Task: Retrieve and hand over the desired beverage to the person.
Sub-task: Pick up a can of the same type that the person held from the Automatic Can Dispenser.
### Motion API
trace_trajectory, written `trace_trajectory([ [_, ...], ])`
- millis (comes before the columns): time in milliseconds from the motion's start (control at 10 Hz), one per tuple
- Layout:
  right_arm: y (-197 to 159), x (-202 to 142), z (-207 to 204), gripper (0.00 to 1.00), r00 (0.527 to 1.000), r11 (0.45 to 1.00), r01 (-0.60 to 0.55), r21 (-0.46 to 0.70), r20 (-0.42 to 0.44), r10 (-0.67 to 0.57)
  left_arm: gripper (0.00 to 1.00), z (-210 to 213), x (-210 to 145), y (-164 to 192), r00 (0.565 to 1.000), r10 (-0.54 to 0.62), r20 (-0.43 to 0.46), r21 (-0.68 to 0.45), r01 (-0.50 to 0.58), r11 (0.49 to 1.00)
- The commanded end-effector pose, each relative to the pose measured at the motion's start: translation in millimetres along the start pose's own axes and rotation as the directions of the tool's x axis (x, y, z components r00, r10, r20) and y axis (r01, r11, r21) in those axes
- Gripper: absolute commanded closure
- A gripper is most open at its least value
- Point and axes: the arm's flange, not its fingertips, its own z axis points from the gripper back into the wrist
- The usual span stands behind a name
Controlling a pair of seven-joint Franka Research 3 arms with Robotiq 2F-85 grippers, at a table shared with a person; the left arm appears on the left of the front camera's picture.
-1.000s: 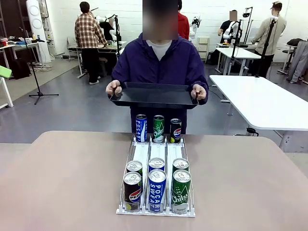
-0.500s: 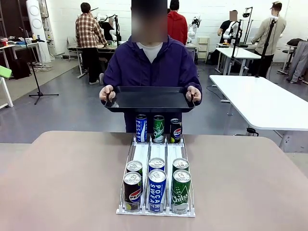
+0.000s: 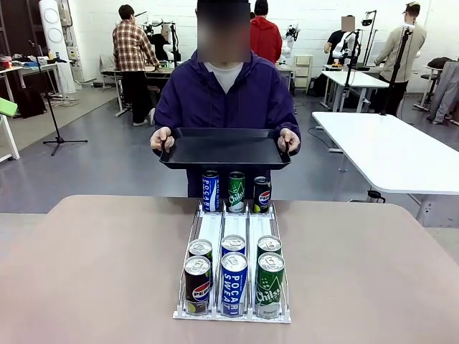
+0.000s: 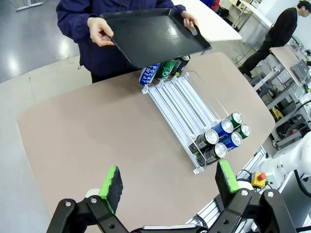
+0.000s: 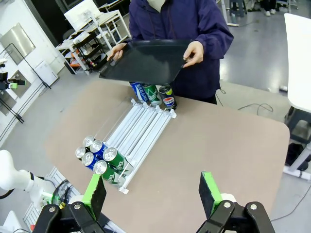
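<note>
Person has shifted left with the tray; rack mid-frame, tabletop open both sides; left hand, right hand spread wide, empty.

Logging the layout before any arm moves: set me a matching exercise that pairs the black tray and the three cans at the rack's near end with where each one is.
Things:
1. black rectangular plastic tray
2. dark Pepsi can, near end of the white wire rack
3. blue Pocari Sweat can, near end
4. green Chilsung can, near end

Places:
A. rack's right lane
B. held up by the person
C. rack's left lane
D. rack's middle lane

Pairs: 1-B; 2-C; 3-D; 4-A
</note>
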Motion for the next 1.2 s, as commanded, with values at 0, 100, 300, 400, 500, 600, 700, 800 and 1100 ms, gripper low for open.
trace_trajectory([
  [0,-0.2,-1.5,-0.8,0.0,1.0,1.0,-0.009,0.022,0.005,0.009,0.0,0.9,2.2,1.9,1.0,-0.009,0.008,-0.016,0.009,1.0],
  [100,-0.2,-1.5,-0.8,0.0,1.0,1.0,-0.009,0.022,0.005,0.009,0.0,0.9,2.2,1.9,1.0,-0.009,0.008,-0.016,0.009,1.0],
  [300,-0.2,-1.5,-0.8,0.0,1.0,1.0,-0.009,0.022,0.005,0.009,0.0,0.9,2.2,1.9,1.0,-0.009,0.008,-0.016,0.009,1.0],
  [400,-0.2,-1.5,-0.8,0.0,1.0,1.0,-0.009,0.022,0.005,0.009,0.0,0.9,2.2,1.9,1.0,-0.009,0.008,-0.016,0.009,1.0],
  [500,-0.2,-1.5,-0.8,0.0,1.0,1.0,-0.009,0.022,0.005,0.009,0.0,0.9,2.2,1.9,1.0,-0.009,0.008,-0.016,0.009,1.0],
  [600,-0.2,-1.5,-0.8,0.0,1.0,1.0,-0.009,0.022,0.005,0.009,0.0,0.9,2.2,1.9,1.0,-0.009,0.008,-0.016,0.009,1.0],
  [700,-0.2,-1.5,-0.8,0.0,1.0,1.0,-0.009,0.022,0.005,0.009,0.0,0.9,2.2,1.9,1.0,-0.009,0.008,-0.016,0.009,1.0],
  [800,-0.2,-1.5,-0.8,0.0,1.0,1.0,-0.009,0.022,0.005,0.009,0.0,0.9,2.2,1.9,1.0,-0.009,0.008,-0.016,0.009,1.0],
  [1100,-0.2,-1.5,-0.8,0.0,1.0,1.0,-0.009,0.022,0.005,0.009,0.0,0.9,2.2,1.9,1.0,-0.009,0.008,-0.016,0.009,1.0],
])
